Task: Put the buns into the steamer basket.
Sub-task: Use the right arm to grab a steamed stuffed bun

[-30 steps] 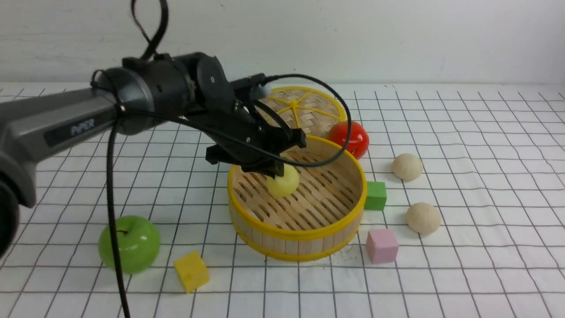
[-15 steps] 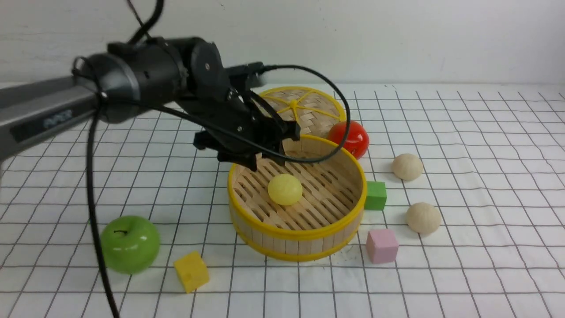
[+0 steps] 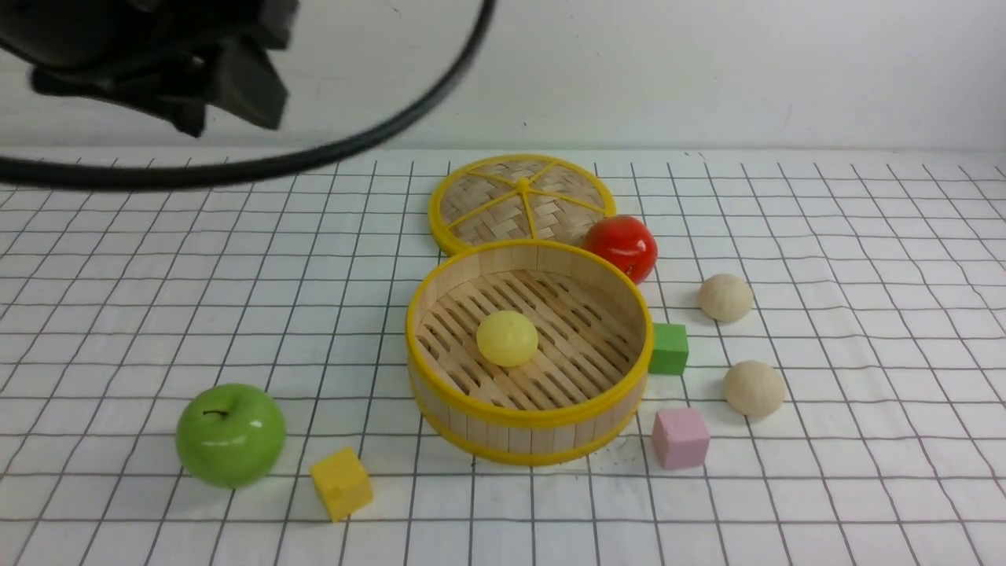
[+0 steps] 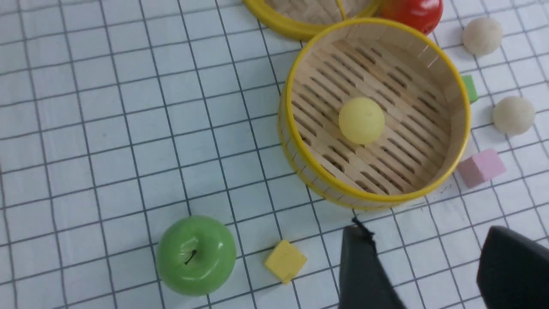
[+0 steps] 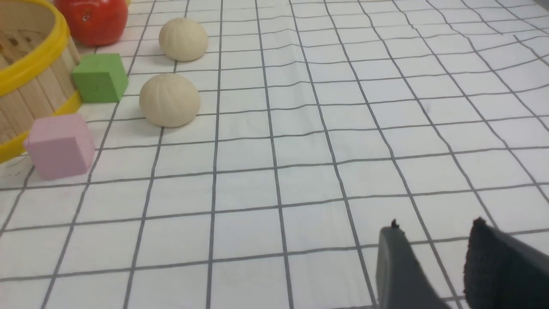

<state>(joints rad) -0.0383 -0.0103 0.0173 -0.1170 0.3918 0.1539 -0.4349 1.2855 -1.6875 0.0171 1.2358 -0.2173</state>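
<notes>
The pale yellow bun [image 3: 507, 338] lies alone on the slatted floor of the steamer basket [image 3: 526, 414], seen from above in the left wrist view as bun [image 4: 361, 120] and basket [image 4: 373, 195]. Two cream-beige buns [image 3: 725, 297] [image 3: 754, 387] rest on the cloth to the basket's right, and the right wrist view shows them too [image 5: 183, 39] [image 5: 169, 100]. My left gripper [image 3: 228, 110] hangs high at the far left, open [image 4: 424, 234] and empty. My right gripper [image 5: 435, 225] is open over bare cloth, well short of the two buns, and is outside the front view.
A flat woven lid [image 3: 523, 200] lies behind the basket, with a red tomato [image 3: 623, 246] beside it. A green cube [image 3: 668, 348] and a pink cube [image 3: 680, 437] sit against the basket's right side. A green apple [image 3: 230, 434] and a yellow cube [image 3: 340, 483] are front left.
My left gripper let go of the yellow bun in the basket, then rose and drew back to the upper left. The bun stays on the basket floor.
</notes>
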